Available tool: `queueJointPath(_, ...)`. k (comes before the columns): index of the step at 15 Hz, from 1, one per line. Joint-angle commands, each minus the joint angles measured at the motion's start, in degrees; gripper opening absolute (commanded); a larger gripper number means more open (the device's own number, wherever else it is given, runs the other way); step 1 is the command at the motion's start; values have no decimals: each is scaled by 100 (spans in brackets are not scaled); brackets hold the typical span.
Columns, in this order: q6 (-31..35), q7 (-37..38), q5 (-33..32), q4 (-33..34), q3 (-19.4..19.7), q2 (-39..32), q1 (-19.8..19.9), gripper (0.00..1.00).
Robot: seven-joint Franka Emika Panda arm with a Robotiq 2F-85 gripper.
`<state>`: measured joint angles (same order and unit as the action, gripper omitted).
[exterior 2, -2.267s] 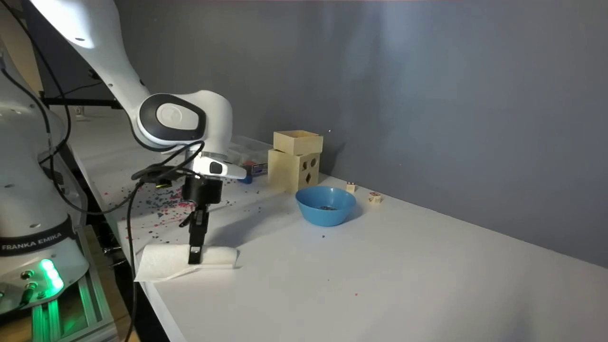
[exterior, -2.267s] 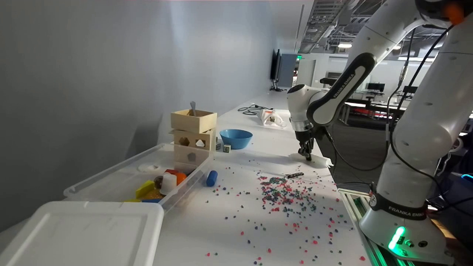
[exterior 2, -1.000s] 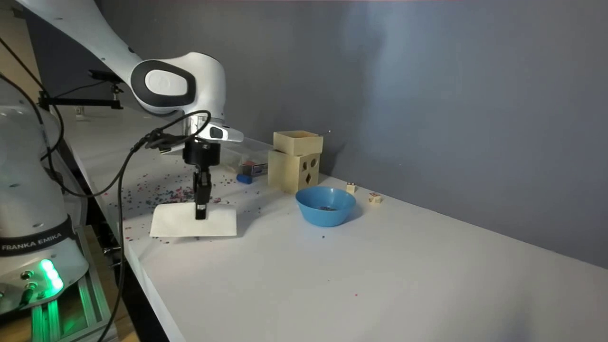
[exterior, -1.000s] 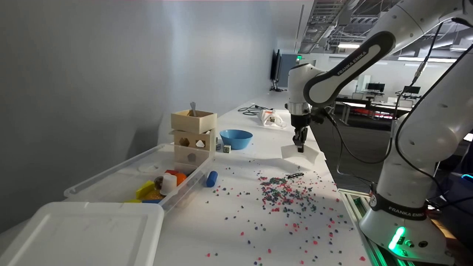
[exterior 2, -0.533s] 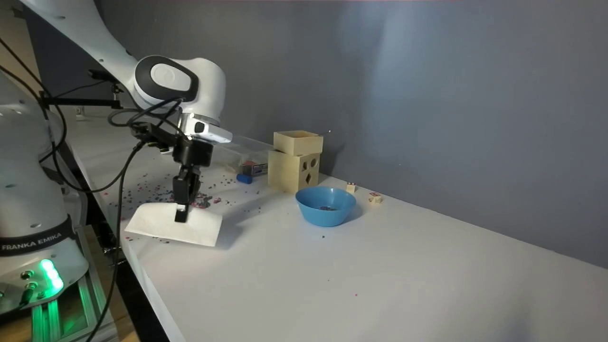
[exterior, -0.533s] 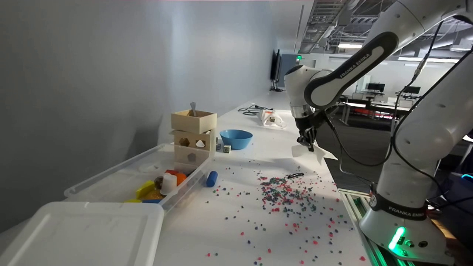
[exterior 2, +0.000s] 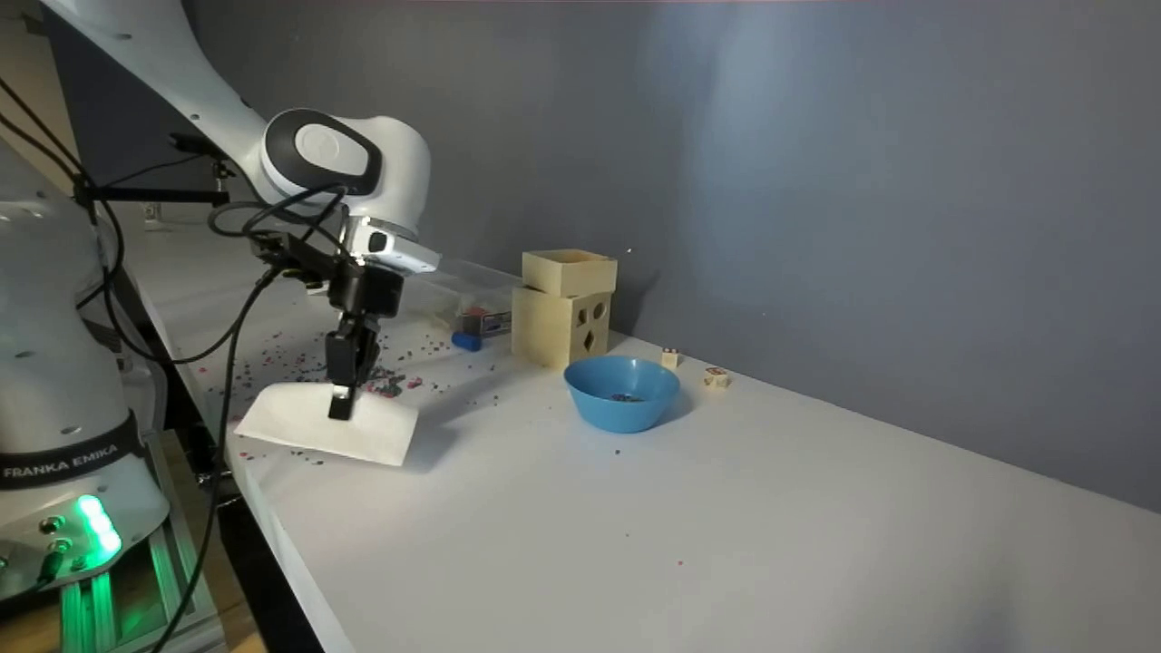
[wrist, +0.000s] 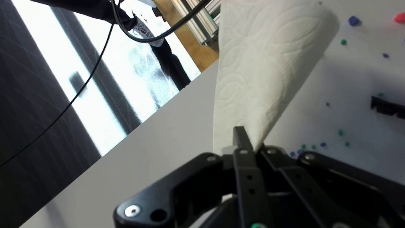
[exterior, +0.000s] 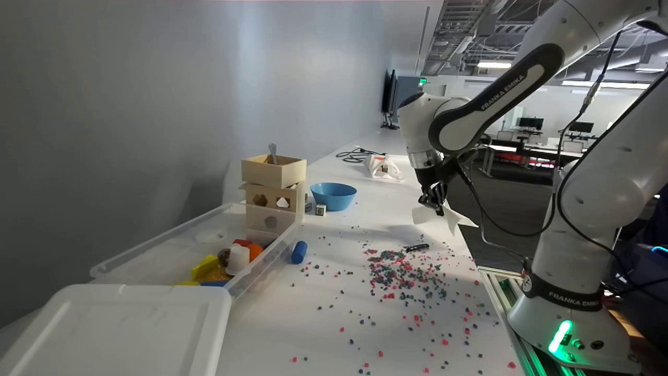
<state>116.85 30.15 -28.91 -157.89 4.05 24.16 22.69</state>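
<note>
My gripper (exterior: pixel 439 210) is shut on a white paper towel (exterior: pixel 455 218) and holds it over the table near its edge. In an exterior view the black fingers (exterior 2: pixel 342 404) pinch the towel (exterior 2: pixel 381 431), which hangs out on both sides and is tilted. In the wrist view the fingertips (wrist: pixel 250 141) close on the folded, embossed towel (wrist: pixel 269 53). Many small red, green and blue beads (exterior: pixel 402 271) lie scattered on the table beside the gripper. A small black object (exterior: pixel 416 247) lies among them, also in the wrist view (wrist: pixel 387 107).
A blue bowl (exterior: pixel 334 197) with some dark bits inside stands by the wooden boxes (exterior 2: pixel 562 326). A clear bin (exterior: pixel 172 237) holds coloured toys. A white lid (exterior: pixel 120 329), a blue cylinder (exterior: pixel 299 252) and small letter blocks (exterior 2: pixel 716 377) lie about. A grey wall stands behind.
The gripper has lifted the towel from the table, moved toward the beads and tilted. Over the last half second it has shifted only slightly.
</note>
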Motion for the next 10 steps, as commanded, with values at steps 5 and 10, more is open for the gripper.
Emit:
queueJointPath(5, 105, 2118, -309, 24, -520, -90, -206, 0)
queueJointPath(10, -193, 3020, -1157, 120, -694, -547, -348, 0)
